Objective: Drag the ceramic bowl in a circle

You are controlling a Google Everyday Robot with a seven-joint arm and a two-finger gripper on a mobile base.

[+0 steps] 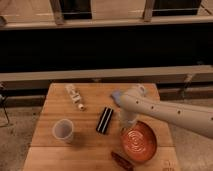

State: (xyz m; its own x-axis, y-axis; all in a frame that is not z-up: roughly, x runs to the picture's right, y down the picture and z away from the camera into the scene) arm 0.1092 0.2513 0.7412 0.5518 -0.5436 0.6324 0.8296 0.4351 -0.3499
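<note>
From the 1 camera view, looking down on a wooden bench (pixel 95 145), a white robot arm (pixel 165 111) reaches in from the right and bends down to the ceramic bowl (pixel 139 143), which sits toward the bench's front right, close to the front edge. The tool (pixel 126 125) comes down at the bowl's upper left rim; it appears to be in contact with that rim, but whether it is clamped on the rim or merely pressing against it cannot be told, and how far it is parted cannot be told either. Left of the bowl, apart from it, lies a dark flat rectangular object (pixel 104 119); farther left stands a small translucent cup (pixel 63 130); a pale small bottle-like item (pixel 74 95) lies near the back of the bench; and a dark reddish object (pixel 121 160) rests at the front edge just beside the bowl's lower left. By the look of it, the drag is under way, with the bowl at the near part of its loop. The next move would call for sweeping the bowl round along the curve while keeping contact at the rim, and steering clear of the reddish object and the bench's front edge, both close by.
</note>
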